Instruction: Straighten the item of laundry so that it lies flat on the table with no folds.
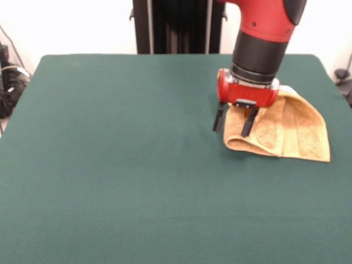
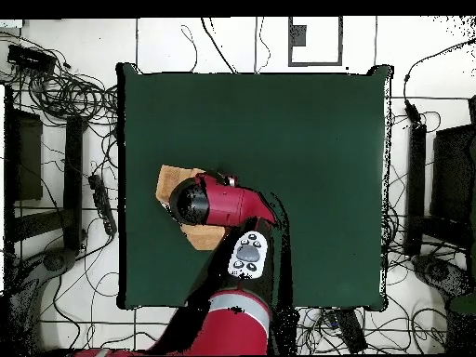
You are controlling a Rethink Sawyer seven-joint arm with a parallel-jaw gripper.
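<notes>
The orange-tan towel (image 1: pixel 289 129) lies bunched and folded over on the dark green table (image 1: pixel 126 165), at the right in the front view. Its left edge is rolled into a thick fold. My gripper (image 1: pixel 235 122) hangs over that left edge with its two black fingers (image 1: pixel 247 122) apart: one finger is over the towel, the other over bare table beside it. It holds nothing. In the overhead view the arm (image 2: pixel 209 203) covers most of the towel (image 2: pixel 172 178), which shows near the table's left edge (image 2: pixel 125 186); the gripper is hidden there.
The robot's black pedestal (image 1: pixel 176 25) stands at the table's far side. Cables and dark equipment (image 2: pixel 56 102) lie on the floor around the table.
</notes>
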